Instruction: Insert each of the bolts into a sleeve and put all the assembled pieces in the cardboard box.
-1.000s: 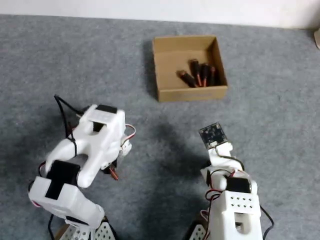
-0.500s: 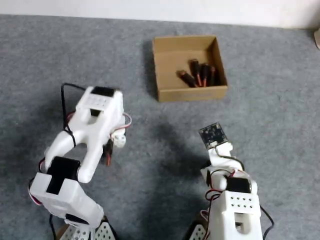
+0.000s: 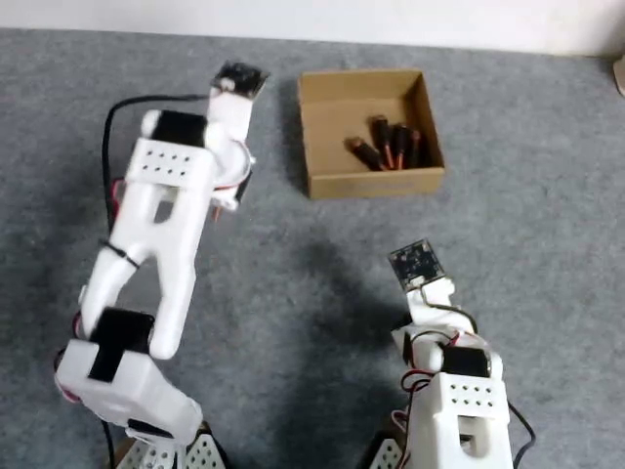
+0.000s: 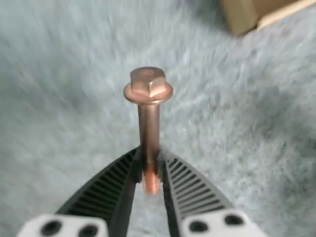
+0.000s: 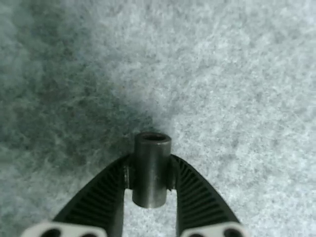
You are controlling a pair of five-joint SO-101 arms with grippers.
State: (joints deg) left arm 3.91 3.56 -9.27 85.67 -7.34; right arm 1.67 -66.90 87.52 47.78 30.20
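Bolt [image 4: 148,128] was pinched at its shank tip by the left gripper [image 4: 149,173], head outward, over grey mat [image 4: 256,128] beside the cardboard box [image 3: 376,183]. Right gripper [image 5: 151,165] clamped a dark sleeve [image 5: 151,170]. Assembled pieces [image 3: 386,145] lay inside the box.

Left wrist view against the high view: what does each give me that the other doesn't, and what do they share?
Left wrist view: the left gripper shut on the copper bolt near its shank tip, hex head pointing away from the fingers. High view: the assembled pieces lying in the cardboard box, plus where the arms stand, with the left arm extended, its wrist beside the box, and the right arm lower in the picture. Shared: the box, just a corner of it in the wrist view, and the grey table.
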